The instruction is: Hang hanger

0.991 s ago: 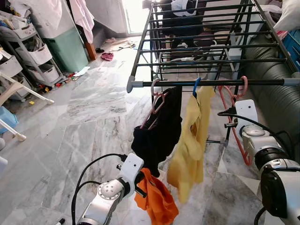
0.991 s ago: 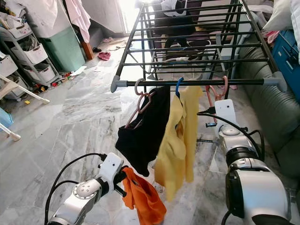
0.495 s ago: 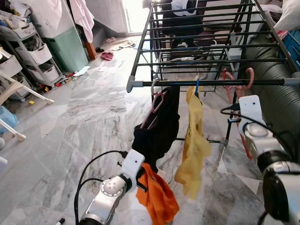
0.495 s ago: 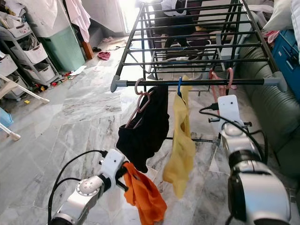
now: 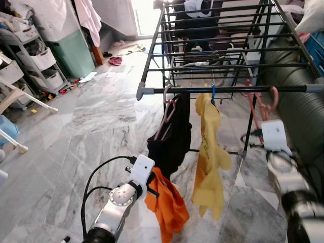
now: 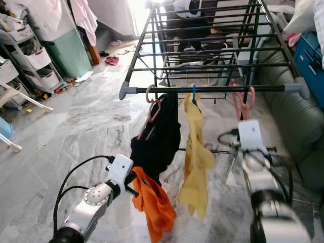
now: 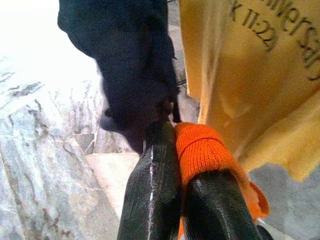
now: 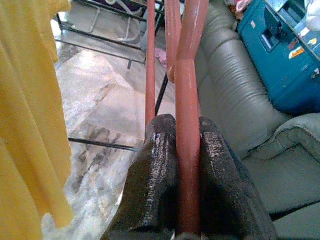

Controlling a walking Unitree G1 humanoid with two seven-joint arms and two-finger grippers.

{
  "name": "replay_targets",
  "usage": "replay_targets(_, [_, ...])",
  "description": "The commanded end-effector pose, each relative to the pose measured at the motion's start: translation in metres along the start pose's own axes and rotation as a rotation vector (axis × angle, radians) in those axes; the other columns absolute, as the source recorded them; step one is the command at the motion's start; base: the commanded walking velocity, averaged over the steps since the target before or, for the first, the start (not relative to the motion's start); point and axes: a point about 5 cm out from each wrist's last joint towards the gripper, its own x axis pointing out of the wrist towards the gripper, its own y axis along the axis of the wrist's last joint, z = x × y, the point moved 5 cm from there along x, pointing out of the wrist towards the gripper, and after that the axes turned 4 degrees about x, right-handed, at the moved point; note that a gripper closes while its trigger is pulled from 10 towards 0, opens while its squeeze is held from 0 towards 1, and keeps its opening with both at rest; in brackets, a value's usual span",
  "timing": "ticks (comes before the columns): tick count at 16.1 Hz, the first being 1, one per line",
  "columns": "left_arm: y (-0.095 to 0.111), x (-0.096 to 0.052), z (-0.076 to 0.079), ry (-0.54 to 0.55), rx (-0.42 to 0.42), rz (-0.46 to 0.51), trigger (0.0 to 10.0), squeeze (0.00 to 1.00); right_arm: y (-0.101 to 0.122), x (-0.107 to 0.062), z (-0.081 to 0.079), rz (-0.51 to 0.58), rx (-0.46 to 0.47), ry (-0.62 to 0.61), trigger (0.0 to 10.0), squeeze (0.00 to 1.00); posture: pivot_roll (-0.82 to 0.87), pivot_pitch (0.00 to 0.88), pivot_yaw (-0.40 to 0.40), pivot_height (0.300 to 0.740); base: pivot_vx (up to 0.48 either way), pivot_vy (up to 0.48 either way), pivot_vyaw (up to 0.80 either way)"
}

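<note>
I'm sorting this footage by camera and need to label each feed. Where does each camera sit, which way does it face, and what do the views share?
Left eye view: on the head, looking forward and down at the drying rack; both silver arms show.
Right eye view: the same head camera's other eye, same scene.
Left wrist view: along the left gripper, shut on the orange cloth.
Right wrist view: along the right gripper, shut on the pink hanger, sofa beyond.
Shared: the yellow shirt shows in all four.

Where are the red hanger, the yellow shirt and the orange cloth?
red hanger [image 8: 188, 125]: right wrist view, on its bar between the jaws.
yellow shirt [image 5: 210, 152]: left eye view, mid-body.
orange cloth [image 6: 152, 207]: right eye view, middle of the hanging fabric.
</note>
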Motion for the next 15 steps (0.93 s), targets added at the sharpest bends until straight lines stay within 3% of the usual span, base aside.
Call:
replay_targets(1, [0.008, 0.001, -0.011, 0.042, 0.017, 0.027, 10.0, 0.0, 0.009, -0.003, -0.007, 0.059, 0.012, 0.013, 10.0, 0.0, -0.17, 0.0, 0.13, 0.74, 0.0, 0.0, 0.0])
replay_targets(4, [0.01, 0.003, -0.019, 0.085, 0.028, 0.038, 10.0, 0.0, -0.008, -0.023, -0.021, 0.098, 0.013, 0.039, 10.0, 0.0, -0.19, 0.0, 0.136, 0.74, 0.0, 0.0, 0.0])
replay_targets(8, [0.004, -0.003, -0.024, 0.106, 0.013, 0.04, 10.0, 0.0, -0.056, -0.063, -0.057, 0.027, -0.015, 0.098, 10.0, 0.0, -0.2, 0.0, 0.136, 0.74, 0.0, 0.0, 0.0])
replay_targets(10, [-0.001, -0.007, -0.028, 0.127, 0.033, 0.033, 10.0, 0.0, -0.071, -0.079, -0.067, -0.026, 0.125, 0.121, 10.0, 0.0, -0.2, 0.0, 0.135, 0.74, 0.0, 0.0, 0.0])
replay_targets(12, [-0.015, -0.017, -0.034, 0.155, 0.032, 0.006, 10.0, 0.0, -0.079, -0.092, -0.073, -0.047, 0.121, 0.176, 10.0, 0.0, -0.2, 0.0, 0.129, 0.74, 0.0, 0.0, 0.0])
replay_targets(15, [-0.021, -0.021, -0.035, 0.166, 0.03, -0.01, 10.0, 0.0, -0.074, -0.092, -0.075, -0.036, 0.12, 0.199, 10.0, 0.0, -0.2, 0.0, 0.119, 0.74, 0.0, 0.0, 0.0])
